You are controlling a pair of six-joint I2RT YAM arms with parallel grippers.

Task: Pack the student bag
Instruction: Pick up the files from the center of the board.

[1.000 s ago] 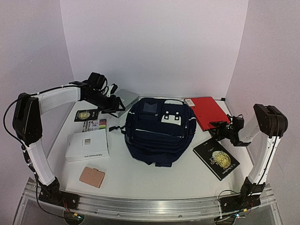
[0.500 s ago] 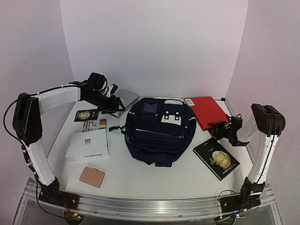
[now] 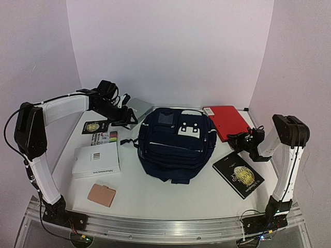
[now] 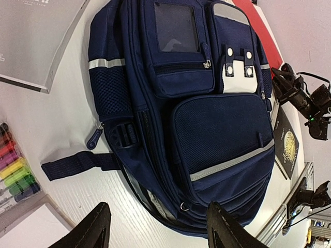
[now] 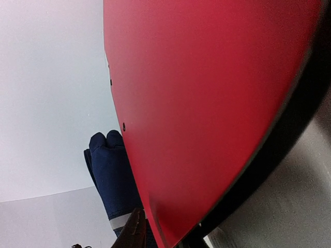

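The student bag (image 3: 173, 144) is a dark navy backpack lying flat mid-table, white patch toward the back; it fills the left wrist view (image 4: 207, 103). My left gripper (image 3: 126, 118) hovers open off the bag's left rear side, with nothing between its fingers (image 4: 158, 219). A red folder (image 3: 227, 121) lies right of the bag at the back. My right gripper (image 3: 238, 140) sits at the folder's near edge. In the right wrist view the red cover (image 5: 207, 103) fills the frame, with a fingertip (image 5: 133, 227) pressed against its edge. The bag (image 5: 111, 175) shows behind.
A black book with a gold emblem (image 3: 239, 174) lies at the front right. On the left are a white box (image 3: 96, 159), a pack of coloured markers (image 3: 104, 137), a small black booklet (image 3: 94, 126), a grey box (image 3: 139, 109) and a tan card (image 3: 101, 195).
My right gripper has closed its jaws onto the red folder's near edge and shifted slightly left. The left arm and the bag have not moved.
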